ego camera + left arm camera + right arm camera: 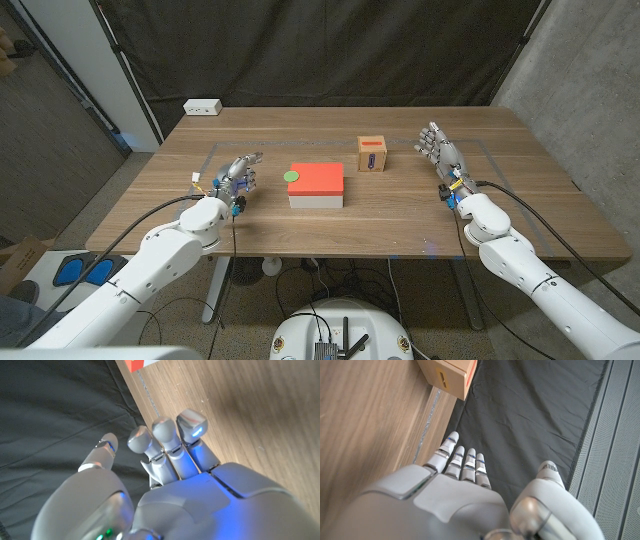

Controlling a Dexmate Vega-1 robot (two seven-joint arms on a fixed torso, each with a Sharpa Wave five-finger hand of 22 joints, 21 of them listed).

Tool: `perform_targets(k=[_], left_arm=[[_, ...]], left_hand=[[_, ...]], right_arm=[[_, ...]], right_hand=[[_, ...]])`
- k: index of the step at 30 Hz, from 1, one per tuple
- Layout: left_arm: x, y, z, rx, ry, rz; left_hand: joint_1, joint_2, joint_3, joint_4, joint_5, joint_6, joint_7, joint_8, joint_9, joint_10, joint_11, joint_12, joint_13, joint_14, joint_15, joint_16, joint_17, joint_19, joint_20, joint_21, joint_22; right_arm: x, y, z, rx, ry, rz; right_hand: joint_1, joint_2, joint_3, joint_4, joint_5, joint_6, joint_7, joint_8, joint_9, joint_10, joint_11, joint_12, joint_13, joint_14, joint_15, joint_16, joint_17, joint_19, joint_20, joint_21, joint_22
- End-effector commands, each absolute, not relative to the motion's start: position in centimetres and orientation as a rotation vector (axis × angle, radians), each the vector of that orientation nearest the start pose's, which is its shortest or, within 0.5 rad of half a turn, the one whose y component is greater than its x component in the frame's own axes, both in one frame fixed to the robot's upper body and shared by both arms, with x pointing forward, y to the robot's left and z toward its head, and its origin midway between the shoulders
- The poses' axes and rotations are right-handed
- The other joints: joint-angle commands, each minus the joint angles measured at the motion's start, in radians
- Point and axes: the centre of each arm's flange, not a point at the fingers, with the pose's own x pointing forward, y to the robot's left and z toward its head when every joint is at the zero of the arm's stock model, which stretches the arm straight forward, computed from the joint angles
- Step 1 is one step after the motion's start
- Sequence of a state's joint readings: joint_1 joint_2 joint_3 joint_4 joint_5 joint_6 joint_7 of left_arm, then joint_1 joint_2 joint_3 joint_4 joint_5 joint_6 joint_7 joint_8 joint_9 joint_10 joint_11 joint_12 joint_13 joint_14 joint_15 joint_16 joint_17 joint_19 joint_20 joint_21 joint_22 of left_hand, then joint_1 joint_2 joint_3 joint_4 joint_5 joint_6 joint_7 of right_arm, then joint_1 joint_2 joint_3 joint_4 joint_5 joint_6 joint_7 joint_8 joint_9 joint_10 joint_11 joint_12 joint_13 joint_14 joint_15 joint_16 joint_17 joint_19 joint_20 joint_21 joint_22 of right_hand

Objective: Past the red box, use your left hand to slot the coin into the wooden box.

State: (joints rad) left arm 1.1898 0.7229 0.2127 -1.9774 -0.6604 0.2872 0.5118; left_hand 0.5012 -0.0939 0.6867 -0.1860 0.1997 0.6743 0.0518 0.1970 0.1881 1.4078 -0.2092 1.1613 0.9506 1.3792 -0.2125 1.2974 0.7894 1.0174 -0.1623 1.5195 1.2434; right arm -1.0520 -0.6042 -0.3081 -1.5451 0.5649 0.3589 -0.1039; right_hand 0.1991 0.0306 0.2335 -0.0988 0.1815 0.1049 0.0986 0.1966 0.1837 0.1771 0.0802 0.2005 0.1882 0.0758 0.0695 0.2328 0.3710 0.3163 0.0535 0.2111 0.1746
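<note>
Spreading across the middle of the head view is a wooden table (400, 215), with a black curtain (330, 50) hanging behind it, a grey wall standing to one side and a white power strip (202, 106) lying at the far left corner. Reaching in from the near corners are the two white arms. The left hand (238, 176) is hovering near the table's left side with nothing in it, its fingers (165, 435) bent part-way and apart from the thumb, holding nothing. The right hand (441, 152) is waiting on the right side with its fingers stretched straight and spread, also gripping nothing. Sitting between the hands, near the centre, is the red box (316, 184), red on top with white sides. Just behind it and to the right, the small wooden box (372, 154) is standing with a dark slot in its front. The green coin (291, 177) is lying on the red box's left end.
</note>
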Motion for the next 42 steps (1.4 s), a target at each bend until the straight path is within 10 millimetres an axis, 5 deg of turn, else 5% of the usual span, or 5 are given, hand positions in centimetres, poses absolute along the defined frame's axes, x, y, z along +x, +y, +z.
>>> perform_targets(k=[1,9,22,42], left_arm=[[53.7,30.2,-6.2,0.069,-0.156,0.084],[52.7,30.8,-6.1,0.06,-0.074,0.07],[51.9,31.9,-4.9,0.119,0.037,0.069],[53.8,30.5,-4.0,0.023,0.159,-0.069]], left_hand=[[0.061,0.0,0.031,-0.004,0.009,0.036,-0.004,0.013,0.004,0.014,0.003,0.016,-0.019,0.006,0.003,0.021,-0.01,0.003,-0.049,0.029,0.001],[0.156,-0.013,0.062,0.0,0.008,0.113,-0.04,0.045,0.019,0.019,0.008,0.057,-0.06,0.006,0.004,0.065,-0.05,0.019,-0.051,0.03,-0.006],[0.21,-0.018,0.063,0.009,0.0,0.151,-0.04,0.091,0.06,0.021,0.008,0.124,-0.131,0.031,0.004,0.14,-0.123,0.034,-0.049,0.029,-0.002],[0.211,-0.01,0.05,0.021,-0.001,0.149,-0.044,0.127,0.103,0.013,0.002,0.199,-0.183,0.009,0.003,0.188,-0.213,0.017,-0.049,0.018,-0.006]], right_arm=[[58.1,-30.2,-5.7,-0.032,-0.667,0.132],[57.7,-30.0,-6.5,-0.033,-0.659,0.132],[57.4,-29.9,-7.1,-0.045,-0.655,0.127],[57.6,-30.5,-7.3,-0.071,-0.64,0.124]], right_hand=[[0.004,0.006,0.004,-0.007,-0.001,0.008,-0.003,0.007,0.002,0.01,0.0,0.01,0.004,0.01,-0.002,0.007,0.001,0.003,0.007,-0.001,0.003],[0.006,0.008,0.006,-0.01,-0.001,0.011,-0.005,0.008,0.002,0.013,0.001,0.01,0.004,0.012,-0.002,0.007,0.001,0.003,0.007,-0.002,0.003],[0.008,0.009,0.007,-0.015,-0.002,0.012,-0.006,0.007,0.003,0.018,-0.001,0.009,0.005,0.014,-0.001,0.007,0.0,0.005,0.008,-0.003,0.003],[0.011,0.011,0.008,-0.022,-0.003,0.006,-0.014,0.003,0.003,0.032,0.0,0.011,0.006,0.023,-0.003,0.009,-0.001,0.013,0.01,-0.002,0.004]])
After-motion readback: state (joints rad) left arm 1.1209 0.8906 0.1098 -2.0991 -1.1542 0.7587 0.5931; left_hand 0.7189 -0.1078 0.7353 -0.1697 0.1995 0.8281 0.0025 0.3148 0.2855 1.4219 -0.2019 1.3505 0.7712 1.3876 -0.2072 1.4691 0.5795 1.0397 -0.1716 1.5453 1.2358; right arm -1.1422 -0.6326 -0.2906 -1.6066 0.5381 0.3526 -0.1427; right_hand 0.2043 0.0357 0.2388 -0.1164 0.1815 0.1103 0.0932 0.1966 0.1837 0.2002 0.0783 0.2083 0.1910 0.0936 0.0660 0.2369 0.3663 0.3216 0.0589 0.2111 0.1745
